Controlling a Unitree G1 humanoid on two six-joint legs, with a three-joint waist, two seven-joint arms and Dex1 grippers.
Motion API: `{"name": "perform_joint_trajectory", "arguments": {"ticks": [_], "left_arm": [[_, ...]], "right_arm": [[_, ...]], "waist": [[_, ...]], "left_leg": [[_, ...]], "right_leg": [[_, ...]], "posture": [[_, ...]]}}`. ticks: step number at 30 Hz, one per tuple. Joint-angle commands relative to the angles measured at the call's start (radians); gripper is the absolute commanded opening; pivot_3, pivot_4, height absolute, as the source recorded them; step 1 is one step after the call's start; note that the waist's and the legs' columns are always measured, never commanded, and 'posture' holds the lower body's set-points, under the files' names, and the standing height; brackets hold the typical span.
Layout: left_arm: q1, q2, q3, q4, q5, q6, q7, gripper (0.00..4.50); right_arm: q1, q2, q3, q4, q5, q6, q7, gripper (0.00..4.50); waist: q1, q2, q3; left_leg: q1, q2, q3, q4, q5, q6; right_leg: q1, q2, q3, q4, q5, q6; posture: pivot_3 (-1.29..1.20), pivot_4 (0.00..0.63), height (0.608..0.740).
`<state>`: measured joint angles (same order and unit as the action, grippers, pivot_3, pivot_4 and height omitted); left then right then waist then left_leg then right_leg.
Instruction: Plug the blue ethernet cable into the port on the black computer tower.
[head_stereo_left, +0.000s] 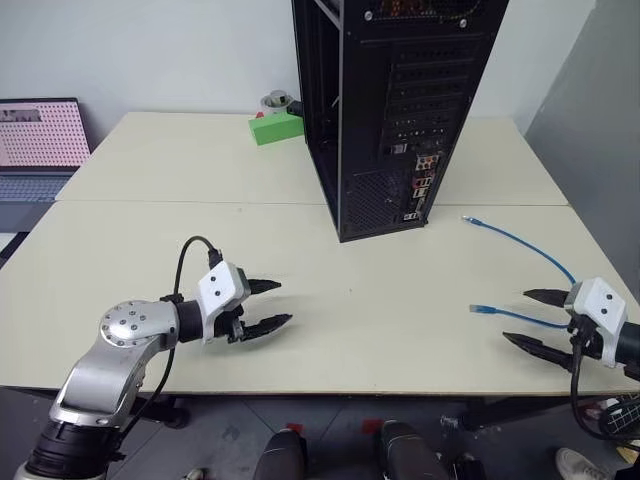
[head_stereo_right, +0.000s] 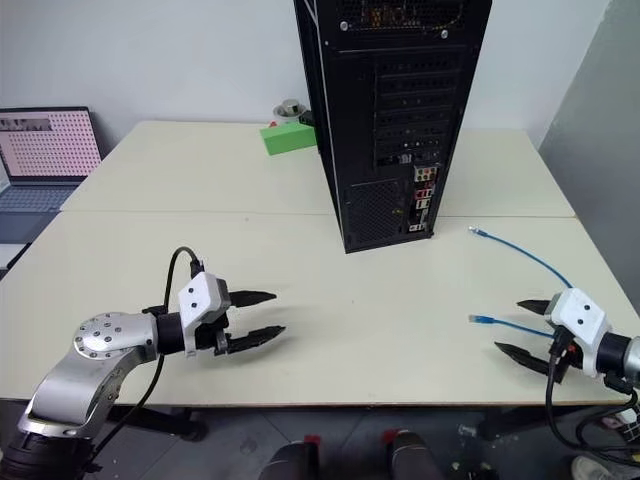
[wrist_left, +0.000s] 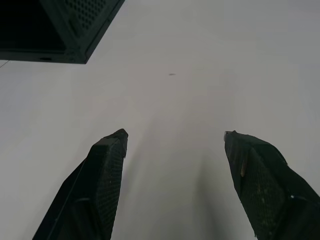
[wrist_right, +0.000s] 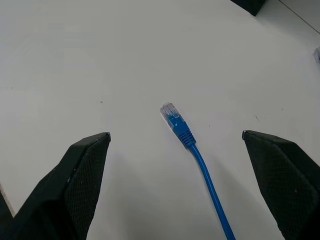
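Your right claw (head_stereo_left: 537, 318) is spread wide w/ nothing in it, lined up on the near plug of the blue ethernet cable (wrist_right: 186, 137), which lies loose on the tabletop (head_stereo_left: 200, 190) between its fingers, so it looks set for a pinch. Left claw (head_stereo_left: 268, 305) is spread too, empty, parked well clear. The black computer tower (head_stereo_left: 400, 110) stands rear panel toward you, port (head_stereo_left: 425, 183) reachable.

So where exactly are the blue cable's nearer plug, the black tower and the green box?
blue ethernet cable (wrist_right: 170, 113), right wrist view: its translucent plug tip.
black computer tower (head_stereo_left: 385, 190), left eye view: perforated rear panel.
green box (head_stereo_left: 275, 128), left eye view: its front face.
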<state>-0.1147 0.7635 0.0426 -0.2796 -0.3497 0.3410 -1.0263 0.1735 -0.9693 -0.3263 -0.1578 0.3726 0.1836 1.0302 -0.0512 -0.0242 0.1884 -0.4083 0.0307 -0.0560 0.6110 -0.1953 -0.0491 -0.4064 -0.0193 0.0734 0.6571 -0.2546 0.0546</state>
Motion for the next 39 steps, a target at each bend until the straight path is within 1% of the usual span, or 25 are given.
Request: {"name": "perform_joint_trajectory", "arguments": {"ticks": [1, 8, 11, 14, 17, 22, 25, 27, 31, 34, 39], "left_arm": [[0.002, 0.027, 0.007, -0.055, -0.026, 0.012, -0.022, 3.29], [0.008, 0.027, -0.017, -0.104, -0.029, 0.039, -0.027, 3.29], [0.001, 0.018, -0.028, -0.124, -0.043, 0.071, -0.021, 3.29], [-0.019, 0.009, -0.039, -0.119, -0.05, 0.083, -0.018, 3.29], [-0.05, -0.01, -0.064, -0.1, -0.041, 0.057, -0.022, 3.29], [-0.094, -0.048, -0.123, -0.092, -0.037, 0.026, -0.045, 3.29], [-0.142, -0.079, -0.202, -0.068, 0.0, -0.006, -0.067, 3.29], [-0.173, -0.103, -0.256, -0.043, 0.028, -0.039, -0.084, 3.29], [-0.211, -0.139, -0.312, 0.001, 0.065, -0.081, -0.097, 3.29], [-0.239, -0.162, -0.38, 0.051, 0.139, -0.161, -0.109, 3.29], [-0.237, -0.183, -0.402, 0.065, 0.161, -0.19, -0.103, 3.29]], "right_arm": [[-0.014, -0.018, -0.013, 0.001, -0.013, -0.014, 0.02, 4.49], [-0.001, -0.027, -0.007, 0.006, -0.051, -0.024, 0.046, 4.49], [0.006, -0.024, -0.022, -0.008, -0.037, 0.0, 0.053, 4.49], [0.014, -0.025, -0.032, -0.019, -0.031, 0.011, 0.056, 4.49], [0.041, -0.033, -0.044, -0.034, -0.03, 0.025, 0.071, 4.49], [0.071, -0.033, -0.064, -0.048, -0.035, 0.027, 0.073, 4.49], [0.071, -0.028, -0.07, -0.058, -0.035, 0.027, 0.065, 4.49], [0.059, -0.026, -0.064, -0.058, -0.04, 0.026, 0.058, 4.49], [0.024, -0.03, -0.021, -0.046, -0.054, 0.042, 0.054, 4.49], [-0.071, -0.025, 0.065, 0.035, -0.099, 0.066, 0.035, 4.49], [-0.198, -0.017, 0.136, 0.178, -0.129, 0.062, 0.041, 4.49]], "waist": [[0.0, 0.0, 0.0], [0.001, 0.0, 0.0], [0.0, 0.0, 0.0], [0.001, 0.0, 0.0], [0.003, 0.0, 0.0], [0.003, 0.0, 0.0], [0.004, 0.0, 0.0], [0.006, 0.0, 0.0], [0.004, 0.0, 0.0], [0.001, 0.0, 0.0], [0.003, 0.0, 0.0]], "left_leg": [[0.0, 0.0, 0.0, 0.0, 0.0, 0.0], [0.0, 0.0, 0.0, 0.0, 0.0, 0.0], [0.0, 0.0, 0.0, 0.0, 0.0, 0.0], [0.0, 0.0, 0.0, 0.0, 0.0, 0.0], [0.0, 0.0, 0.0, 0.0, 0.0, 0.0], [0.0, 0.0, 0.0, 0.0, 0.0, 0.0], [0.0, 0.0, 0.0, 0.001, 0.0, 0.0], [0.0, 0.0, 0.0, 0.001, 0.0, 0.0], [0.0, -0.001, 0.0, 0.002, 0.0, 0.0], [0.0, 0.0, 0.0, 0.002, 0.0, 0.0], [0.0, -0.001, 0.0, 0.002, 0.0, 0.0]], "right_leg": [[0.0, 0.0, 0.0, 0.0, 0.0, 0.0], [0.0, 0.0, 0.0, 0.0, 0.0, 0.0], [0.0, 0.0, 0.0, 0.0, 0.0, 0.0], [0.0, 0.0, 0.0, 0.0, 0.0, 0.0], [0.0, 0.0, 0.0, 0.0, 0.0, 0.0], [0.0, 0.0, 0.0, 0.0, 0.0, 0.0], [0.0, 0.0, 0.0, 0.001, 0.0, 0.0], [0.001, 0.0, 0.0, 0.001, 0.0, 0.0], [0.001, 0.0, 0.0, 0.001, 0.0, 0.0], [0.001, 0.001, 0.0, 0.001, 0.0, 0.001], [0.001, 0.0, 0.0, 0.001, 0.001, 0.001]], "posture": [[0.0, 0.15, 0.74], [0.0, 0.15, 0.74], [0.0, 0.15, 0.74], [0.0, 0.15, 0.74], [0.0, 0.15, 0.74], [0.0, 0.15, 0.74], [0.0, 0.15, 0.74], [0.0, 0.15, 0.74], [0.0, 0.15, 0.74], [0.0, 0.15, 0.74], [0.0, 0.15, 0.74]]}}
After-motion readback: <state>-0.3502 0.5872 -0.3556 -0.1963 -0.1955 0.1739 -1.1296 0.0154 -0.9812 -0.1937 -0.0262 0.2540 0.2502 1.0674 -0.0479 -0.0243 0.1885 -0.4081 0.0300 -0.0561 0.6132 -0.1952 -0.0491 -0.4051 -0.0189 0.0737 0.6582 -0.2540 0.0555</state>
